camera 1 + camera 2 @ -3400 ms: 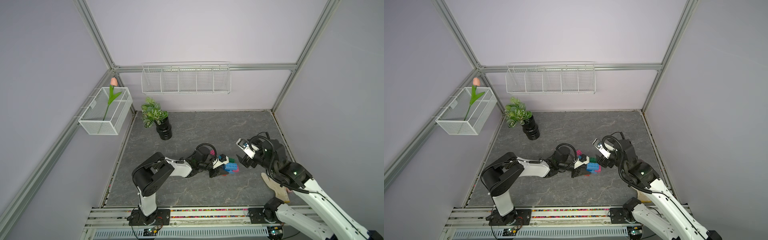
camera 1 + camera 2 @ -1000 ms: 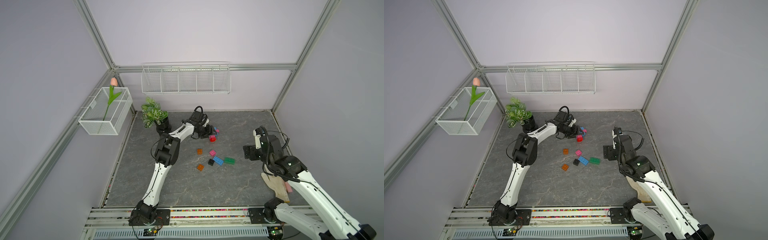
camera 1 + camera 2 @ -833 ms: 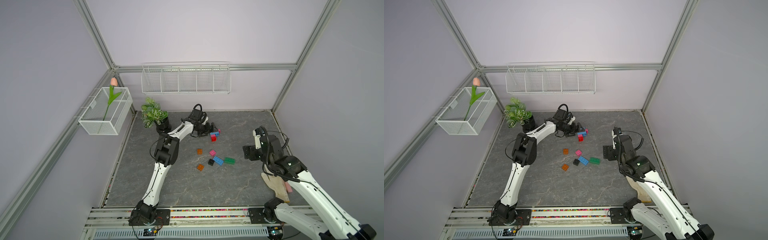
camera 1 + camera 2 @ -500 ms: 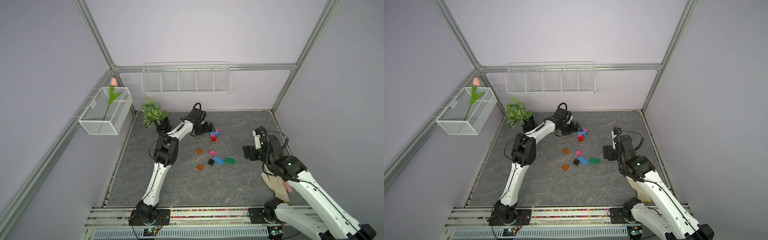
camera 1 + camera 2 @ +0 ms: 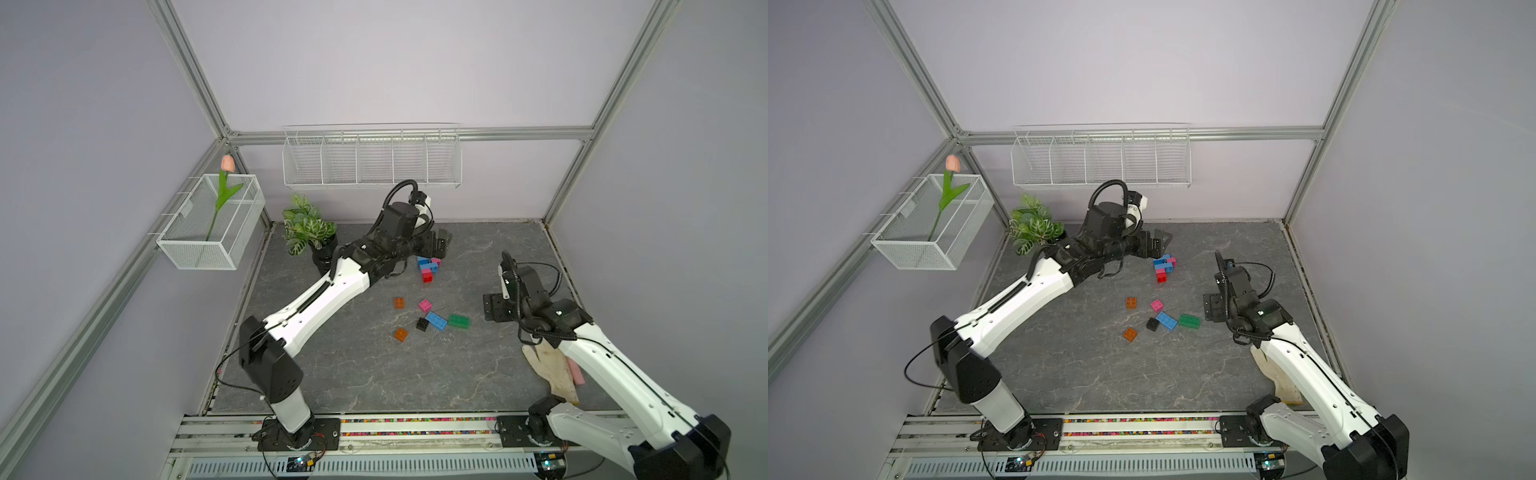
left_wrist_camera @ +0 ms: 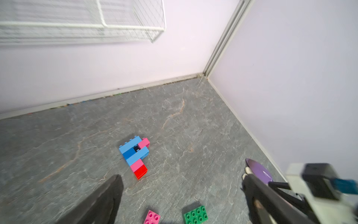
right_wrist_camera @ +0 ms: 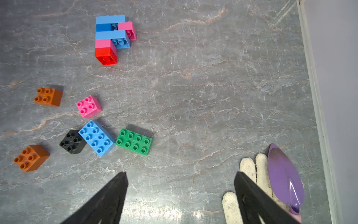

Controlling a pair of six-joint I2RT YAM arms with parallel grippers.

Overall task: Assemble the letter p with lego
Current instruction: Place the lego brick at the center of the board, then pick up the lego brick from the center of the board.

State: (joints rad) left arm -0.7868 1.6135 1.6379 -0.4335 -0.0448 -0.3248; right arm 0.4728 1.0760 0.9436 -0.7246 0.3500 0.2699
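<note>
Near the desk's (image 5: 374, 374) far edge, lego P (image 5: 428, 266), left jaws apart just beside it, right jaws apart near right edge, loose bricks (image 5: 436, 321) mid-desk.

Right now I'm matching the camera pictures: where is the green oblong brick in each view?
In a top view: green brick, mid-table, beside the blue oblong brick.
In a top view: same spot.
Left wrist: green brick by the pink square brick.
Right wrist: green brick beside that blue brick.
Shared landmark: the assembled letter.
</note>
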